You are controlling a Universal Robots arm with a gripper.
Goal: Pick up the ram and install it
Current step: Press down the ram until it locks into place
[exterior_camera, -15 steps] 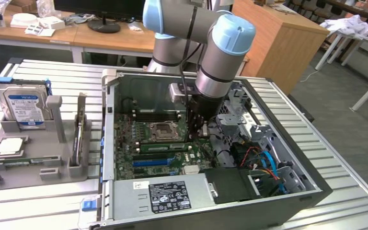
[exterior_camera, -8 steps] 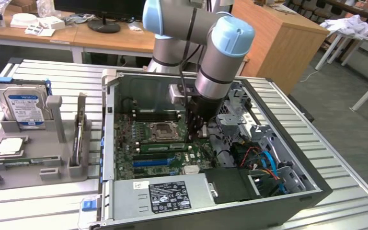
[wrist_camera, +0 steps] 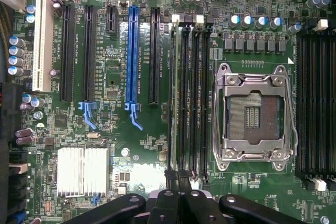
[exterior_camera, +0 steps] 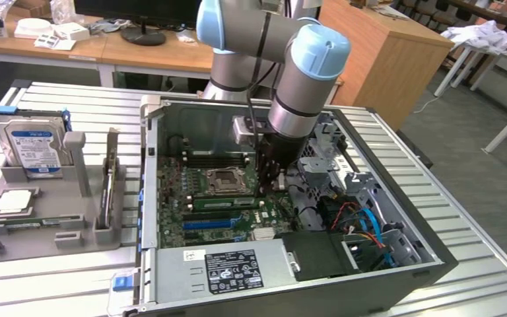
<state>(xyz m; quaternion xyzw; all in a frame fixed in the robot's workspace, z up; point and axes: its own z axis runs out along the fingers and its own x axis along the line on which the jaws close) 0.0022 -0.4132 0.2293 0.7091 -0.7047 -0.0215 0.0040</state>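
The ram [exterior_camera: 225, 201] is a long green stick standing on edge in a black memory slot beside the CPU socket [exterior_camera: 222, 179], inside the open computer case [exterior_camera: 152, 198]. In the wrist view the ram [wrist_camera: 177, 103] is a thin edge-on line in the slot nearest the blue expansion slot [wrist_camera: 132, 56]. My gripper [exterior_camera: 271, 188] is down at the motherboard, over one end of the stick. Its black fingers [wrist_camera: 165, 205] sit close together, so my gripper [wrist_camera: 179, 204] is shut. I cannot tell whether the fingertips touch the stick.
The grey tray [exterior_camera: 51, 218] at the exterior view's left holds a blue-labelled hard drive [exterior_camera: 32, 145] and upright holders. Inside the case are a power supply [exterior_camera: 227, 267], coloured cables [exterior_camera: 364, 224] and drive cages. Several empty memory slots [wrist_camera: 315, 103] lie beyond the socket [wrist_camera: 252, 114].
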